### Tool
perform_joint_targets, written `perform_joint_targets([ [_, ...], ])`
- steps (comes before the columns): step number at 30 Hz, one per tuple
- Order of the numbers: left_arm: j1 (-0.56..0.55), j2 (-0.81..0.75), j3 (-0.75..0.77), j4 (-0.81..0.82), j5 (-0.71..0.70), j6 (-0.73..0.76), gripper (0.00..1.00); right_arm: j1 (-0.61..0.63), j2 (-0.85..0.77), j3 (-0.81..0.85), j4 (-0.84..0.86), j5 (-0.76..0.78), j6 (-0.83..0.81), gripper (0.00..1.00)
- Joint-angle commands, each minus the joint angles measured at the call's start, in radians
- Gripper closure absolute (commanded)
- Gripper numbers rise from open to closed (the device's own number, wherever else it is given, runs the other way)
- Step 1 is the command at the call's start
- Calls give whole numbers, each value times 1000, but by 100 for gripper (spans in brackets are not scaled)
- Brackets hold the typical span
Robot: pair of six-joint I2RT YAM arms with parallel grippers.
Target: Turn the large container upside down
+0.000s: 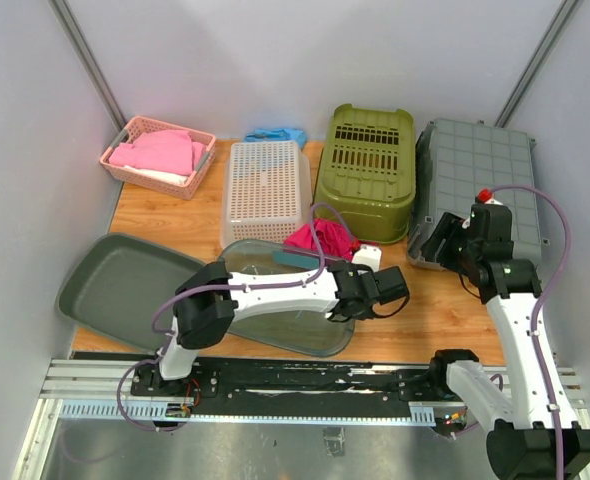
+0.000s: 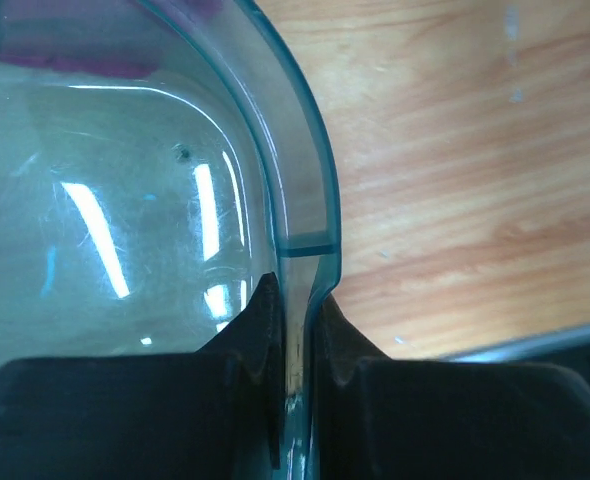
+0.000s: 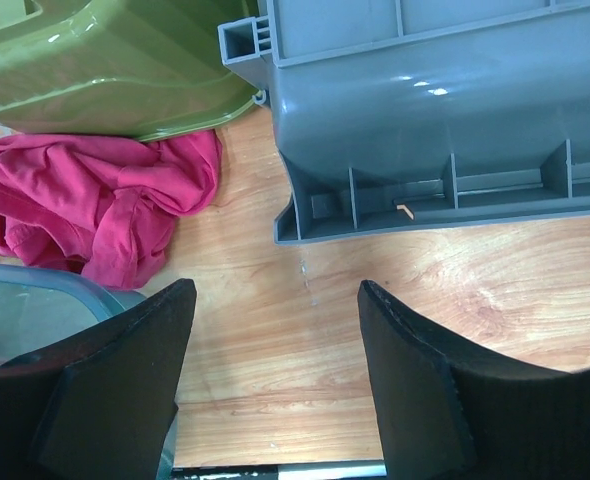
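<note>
The large container [image 1: 275,300] is a clear, teal-tinted tub at the front middle of the table, its left part overlapping a grey lid. My left gripper [image 1: 360,298] is at its right end. In the left wrist view the gripper [image 2: 295,300] is shut on the tub's rim [image 2: 305,180], one finger inside the wall and one outside. My right gripper [image 1: 440,245] hangs open and empty above bare wood, right of the tub. In the right wrist view its fingers [image 3: 275,300] stand wide apart and a corner of the tub [image 3: 35,310] shows at lower left.
A grey crate [image 1: 480,185] lies upside down at the right, beside an olive basket [image 1: 367,170] and a beige basket [image 1: 265,190], both upside down. A magenta cloth [image 1: 320,238] lies behind the tub. A grey lid [image 1: 125,280] is front left. A pink basket [image 1: 157,155] is back left.
</note>
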Motion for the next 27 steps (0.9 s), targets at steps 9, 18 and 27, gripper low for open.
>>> perform_joint_targets([
  [9,-32,-257,271,-138,193,-49,100,-53,45,104,-12,-20,-10,33],
  [18,-28,-317,604,-108,160,-64,100,-132,24,123,-3,-71,18,33],
  [27,59,-721,-14,594,339,-215,100,-152,-15,215,-56,-53,12,33],
])
